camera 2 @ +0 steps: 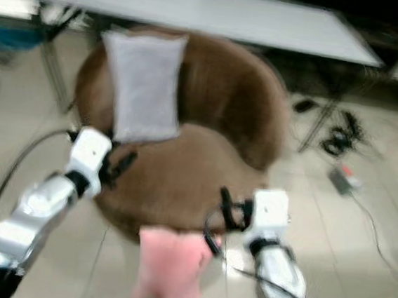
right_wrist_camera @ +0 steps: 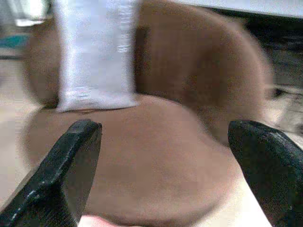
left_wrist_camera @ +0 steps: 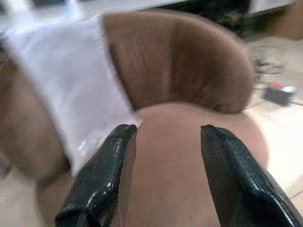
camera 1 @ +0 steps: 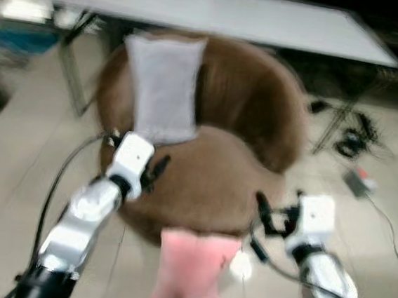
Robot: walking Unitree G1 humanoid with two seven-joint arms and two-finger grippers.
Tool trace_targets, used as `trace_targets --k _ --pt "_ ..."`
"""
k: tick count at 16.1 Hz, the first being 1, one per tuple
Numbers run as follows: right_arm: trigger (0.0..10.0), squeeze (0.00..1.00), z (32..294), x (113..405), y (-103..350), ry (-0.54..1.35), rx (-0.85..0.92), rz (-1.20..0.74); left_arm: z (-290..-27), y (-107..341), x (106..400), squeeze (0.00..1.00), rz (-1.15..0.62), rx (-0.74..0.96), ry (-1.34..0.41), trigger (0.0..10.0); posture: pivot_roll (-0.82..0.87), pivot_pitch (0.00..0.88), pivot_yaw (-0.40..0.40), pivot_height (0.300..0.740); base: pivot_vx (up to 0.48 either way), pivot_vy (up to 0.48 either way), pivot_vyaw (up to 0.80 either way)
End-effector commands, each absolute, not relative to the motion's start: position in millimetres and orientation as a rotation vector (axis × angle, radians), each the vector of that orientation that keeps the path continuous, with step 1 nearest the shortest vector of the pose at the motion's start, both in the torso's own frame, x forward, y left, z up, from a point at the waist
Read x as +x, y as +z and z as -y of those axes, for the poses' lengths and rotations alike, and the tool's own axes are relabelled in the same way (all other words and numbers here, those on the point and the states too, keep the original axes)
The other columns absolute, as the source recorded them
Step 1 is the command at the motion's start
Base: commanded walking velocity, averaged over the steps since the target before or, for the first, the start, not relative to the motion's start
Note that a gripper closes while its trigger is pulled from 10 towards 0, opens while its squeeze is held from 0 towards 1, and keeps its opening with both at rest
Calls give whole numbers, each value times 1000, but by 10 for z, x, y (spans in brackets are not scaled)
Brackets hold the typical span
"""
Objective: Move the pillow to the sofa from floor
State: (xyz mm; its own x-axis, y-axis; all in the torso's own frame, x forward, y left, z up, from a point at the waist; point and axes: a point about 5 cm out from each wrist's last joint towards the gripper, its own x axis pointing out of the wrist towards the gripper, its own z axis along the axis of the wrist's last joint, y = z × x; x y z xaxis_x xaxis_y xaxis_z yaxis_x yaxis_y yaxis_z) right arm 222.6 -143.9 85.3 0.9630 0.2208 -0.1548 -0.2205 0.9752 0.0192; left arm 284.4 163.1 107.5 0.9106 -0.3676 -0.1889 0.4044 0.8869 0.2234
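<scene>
Pillow (camera 1: 164, 88), pale grey, stands propped against the backrest of the round brown sofa (camera 1: 244, 118), its lower edge on the seat. Left gripper (left_wrist_camera: 163, 142) hovers over the seat just below it, fingers spread and empty. Right gripper (right_wrist_camera: 165, 142) hangs wide apart over the seat's front. Something pink (camera 1: 193, 268) sits before the sofa; a white table (camera 1: 226, 14) stands behind.
</scene>
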Motion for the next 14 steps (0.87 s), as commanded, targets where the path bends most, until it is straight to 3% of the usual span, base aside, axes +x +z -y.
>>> trace_targets --k 1,4,11,14 --pt "10000 0 1466 2228 835 229 -1 -159 -1614 1131 2864 0 -126 276 -399 10000 98 0 -57 740 0 -480 800" --pt "10000 0 1449 2227 821 240 13 -154 -1629 1156 2869 0 -118 282 -398 10000 103 1 -41 740 0 -480 800" --pt "10000 0 1410 2105 702 166 94 -168 -1623 1297 2907 0 -48 291 -418 10000 110 13 95 740 0 -480 800" --pt "10000 0 1386 2113 685 127 64 -170 -1757 1295 3000 0 23 199 -309 10000 82 18 108 740 0 0 0"
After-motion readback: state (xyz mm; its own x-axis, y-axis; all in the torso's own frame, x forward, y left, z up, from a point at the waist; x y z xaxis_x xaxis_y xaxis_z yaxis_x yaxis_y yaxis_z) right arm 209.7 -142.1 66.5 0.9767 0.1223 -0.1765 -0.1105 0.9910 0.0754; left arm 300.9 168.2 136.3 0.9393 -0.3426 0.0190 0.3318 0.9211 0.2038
